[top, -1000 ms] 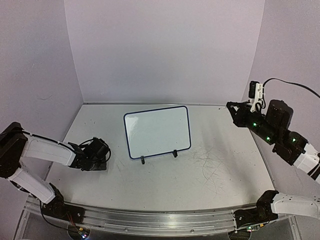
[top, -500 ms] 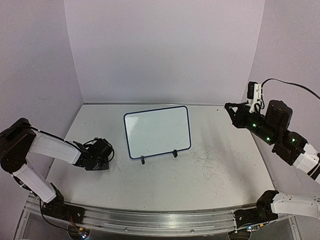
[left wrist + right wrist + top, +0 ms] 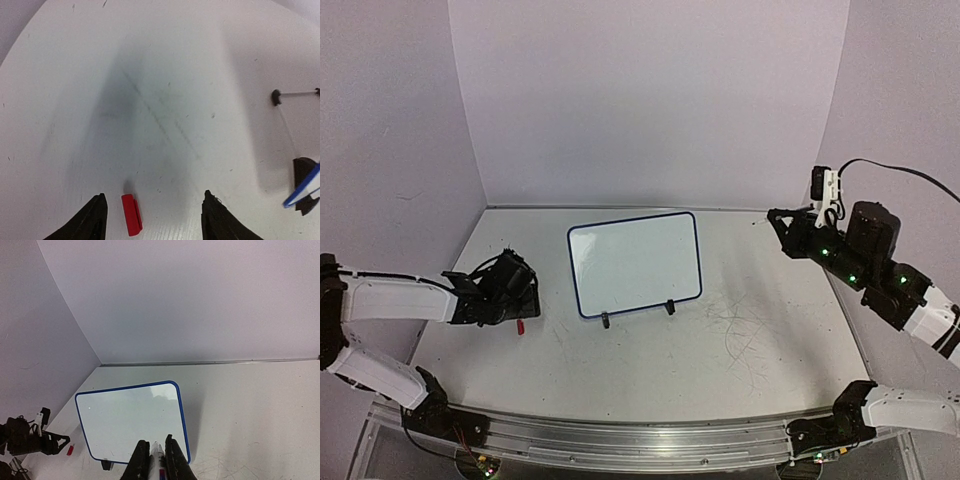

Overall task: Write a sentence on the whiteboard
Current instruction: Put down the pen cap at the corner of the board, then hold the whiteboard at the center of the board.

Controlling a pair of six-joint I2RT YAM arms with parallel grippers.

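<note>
The whiteboard (image 3: 635, 262) stands on two black feet mid-table, tilted back. Its white face (image 3: 130, 422) is blank, and no sentence shows on it. My right gripper (image 3: 782, 218) hovers at the right, well above the table and apart from the board. In the right wrist view this gripper (image 3: 156, 441) is shut on a white marker (image 3: 157, 454), tip pointing toward the board's lower right. My left gripper (image 3: 525, 300) is open, low over the table left of the board. A small red cap (image 3: 131, 214) lies loose on the table between its fingers (image 3: 154, 195), nearer the left one.
The table (image 3: 740, 330) is white, with scuffs and pen marks at the right front. Lilac walls close in the back and both sides. The board's black foot (image 3: 302, 175) shows at the right edge of the left wrist view.
My left gripper has opened, leaving the red cap on the table. The right arm has barely shifted, still holding the marker.
</note>
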